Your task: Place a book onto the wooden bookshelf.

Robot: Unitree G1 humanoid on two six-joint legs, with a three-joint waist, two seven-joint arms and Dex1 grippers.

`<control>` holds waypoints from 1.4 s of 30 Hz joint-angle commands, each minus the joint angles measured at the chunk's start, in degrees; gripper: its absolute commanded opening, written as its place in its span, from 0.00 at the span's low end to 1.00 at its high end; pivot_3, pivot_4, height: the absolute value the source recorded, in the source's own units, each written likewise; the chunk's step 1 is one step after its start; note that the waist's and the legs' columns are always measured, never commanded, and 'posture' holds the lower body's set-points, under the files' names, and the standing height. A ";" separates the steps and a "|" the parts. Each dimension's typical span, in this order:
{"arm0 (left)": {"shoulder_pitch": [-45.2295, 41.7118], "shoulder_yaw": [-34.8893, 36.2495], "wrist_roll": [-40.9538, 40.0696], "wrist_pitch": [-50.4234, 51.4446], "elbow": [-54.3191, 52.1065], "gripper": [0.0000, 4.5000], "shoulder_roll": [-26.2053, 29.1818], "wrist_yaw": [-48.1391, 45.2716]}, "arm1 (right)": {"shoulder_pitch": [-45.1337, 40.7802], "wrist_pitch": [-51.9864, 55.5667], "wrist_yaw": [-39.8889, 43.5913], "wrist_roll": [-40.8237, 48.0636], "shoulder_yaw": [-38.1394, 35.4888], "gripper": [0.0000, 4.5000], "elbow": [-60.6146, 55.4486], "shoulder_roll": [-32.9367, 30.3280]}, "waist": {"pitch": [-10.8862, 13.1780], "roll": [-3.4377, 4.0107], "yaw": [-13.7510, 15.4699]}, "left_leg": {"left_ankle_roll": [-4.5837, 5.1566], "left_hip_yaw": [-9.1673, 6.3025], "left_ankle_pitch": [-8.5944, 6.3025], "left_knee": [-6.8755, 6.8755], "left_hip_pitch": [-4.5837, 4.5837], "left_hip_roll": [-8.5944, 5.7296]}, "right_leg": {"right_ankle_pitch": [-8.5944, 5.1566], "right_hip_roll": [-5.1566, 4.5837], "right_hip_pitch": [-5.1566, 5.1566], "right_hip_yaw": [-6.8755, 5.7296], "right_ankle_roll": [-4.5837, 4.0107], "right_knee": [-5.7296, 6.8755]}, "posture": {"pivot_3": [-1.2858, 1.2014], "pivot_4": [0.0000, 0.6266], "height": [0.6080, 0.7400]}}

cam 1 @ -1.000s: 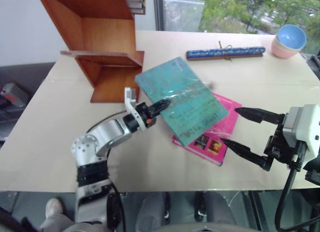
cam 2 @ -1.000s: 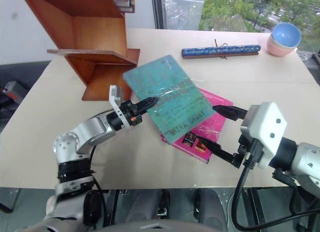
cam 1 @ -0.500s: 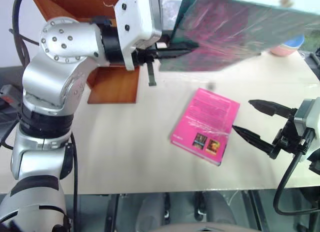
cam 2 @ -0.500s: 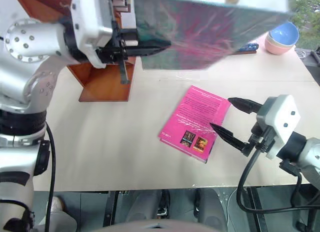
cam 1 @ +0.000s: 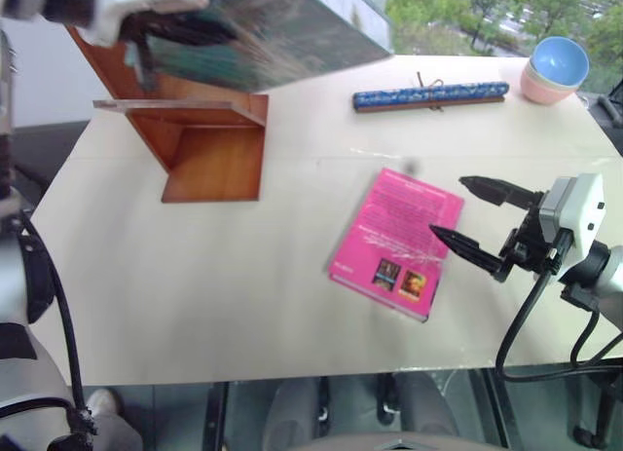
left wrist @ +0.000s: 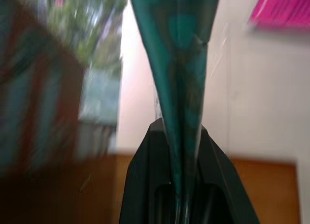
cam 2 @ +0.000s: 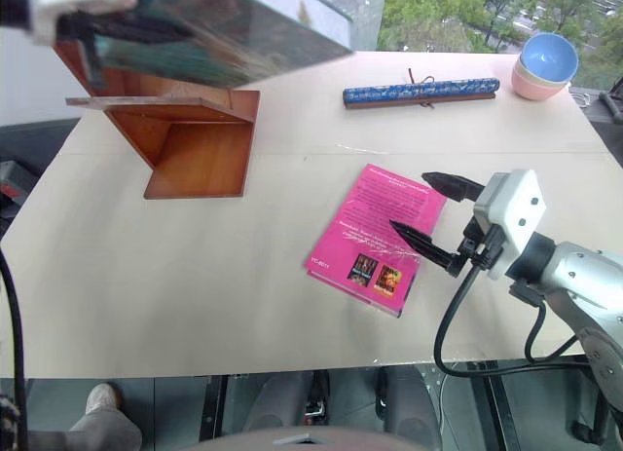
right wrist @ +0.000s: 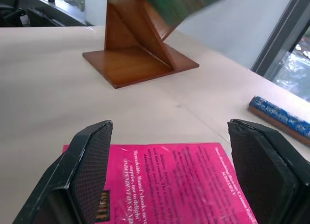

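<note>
My right gripper [cam 2: 424, 210] is spread wide over one pink book [cam 1: 397, 240]. My left gripper [left wrist: 180, 137] pinches the book [cam 1: 263, 32], edge-on in its wrist view, in front of the wooden bookshelf [cam 1: 209, 139]. Far: one blue roll [cam 1: 431, 95], two stacked bowls [cam 1: 556, 71].

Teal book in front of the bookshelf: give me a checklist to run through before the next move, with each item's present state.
1. Left gripper shut on the book: ok.
2. Book lifted off the table: ok.
3. Book in front of the wooden bookshelf: ok.
4. Book lined up with a compartment: cannot tell.
5. Right gripper open, holding nothing, beside the pink book: ok.
6. Blue roll and bowls away from the shelf: ok.
</note>
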 commanded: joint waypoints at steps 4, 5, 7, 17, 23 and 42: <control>-3.92 -4.45 14.65 -4.07 6.98 0.02 3.87 -5.57 | -3.04 -3.55 2.91 -2.86 1.44 0.86 1.93 2.07 | 0.01 0.01 -0.09 | 0.00 0.08 0.00 0.02 0.06 0.02 | 0.00 -0.01 0.00 0.08 0.00 0.08 | 0.52 0.24 0.98; -2.77 -5.05 16.68 -3.64 6.92 0.02 4.72 -5.98 | -3.43 -3.70 3.12 -3.28 1.79 0.86 2.14 2.23 | 0.02 0.01 -0.11 | 0.00 0.11 0.00 0.02 0.08 0.03 | 0.00 0.00 0.00 0.11 0.00 0.09 | 0.52 0.24 0.98; -0.04 -5.43 20.03 -3.04 6.34 0.02 5.71 -5.41 | -4.57 -3.74 3.23 -4.02 2.47 0.86 2.41 2.61 | 0.02 0.01 -0.28 | 0.01 0.14 0.00 0.02 0.08 0.06 | 0.00 0.00 -0.03 0.15 0.00 0.10 | 0.52 0.24 0.98; 12.92 -0.63 20.05 8.28 -4.62 0.02 4.29 -6.53 | -12.94 -1.46 0.16 -2.18 1.79 0.86 2.17 5.78 | 0.03 0.03 -1.94 | 0.00 0.82 0.00 0.03 0.33 0.19 | -0.02 0.13 -0.48 0.95 -0.02 0.77 | 0.52 0.24 0.98; 18.26 2.64 19.57 12.04 -8.90 0.02 3.52 -5.97 | -16.18 0.27 -1.42 1.44 1.11 0.86 1.18 6.44 | 0.01 0.03 -1.75 | 0.01 1.04 0.00 0.06 0.29 0.15 | -0.01 0.08 -0.66 1.17 -0.03 0.92 | 0.52 0.24 0.98; 19.97 7.11 17.04 21.26 -10.80 1.00 -2.33 0.35 | -23.29 1.79 -5.08 11.19 2.64 0.86 -0.23 10.75 | -0.08 0.12 -1.49 | 0.02 1.14 0.00 0.19 0.25 0.16 | 0.12 0.10 -0.72 1.23 -0.24 1.05 | 0.52 0.24 0.98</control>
